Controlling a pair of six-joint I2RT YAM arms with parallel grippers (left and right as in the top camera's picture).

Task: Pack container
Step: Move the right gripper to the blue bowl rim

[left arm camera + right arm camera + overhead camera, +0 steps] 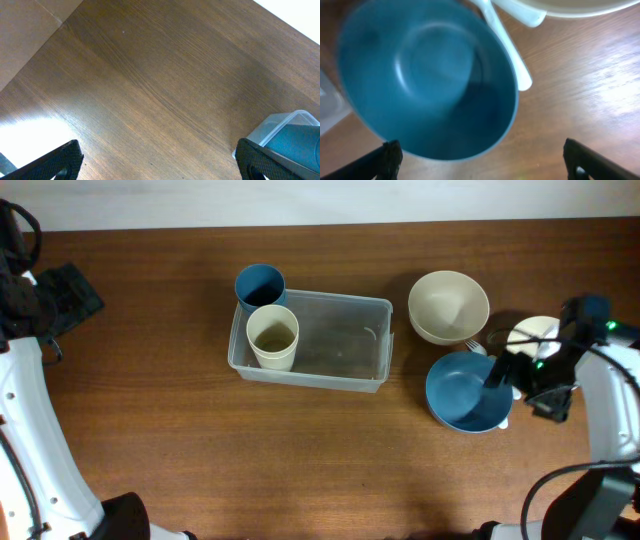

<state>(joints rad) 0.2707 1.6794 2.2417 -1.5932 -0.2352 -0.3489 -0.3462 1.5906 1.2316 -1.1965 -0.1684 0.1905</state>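
**Overhead and wrist views, as I read them from the console.** The container (340,345) sits left of centre on the counter (150,410), its long side running across the overhead view. A cream cup (273,337) stands upright inside its left end. A blue cup (260,284) stands at the far-left corner — inside or just outside the rim, I cannot tell. To the right, near the container, a cream bowl (448,306) and a blue bowl (467,390) lie close together, with a white utensil handle (507,50) between them.

Right gripper (481,152): jaws released, spread wide over the blue bowl, which is blurred in the wrist view.

Left gripper (160,162): jaws released above the counter at its left end — the blue cup and a container corner show at the right edge of its view.
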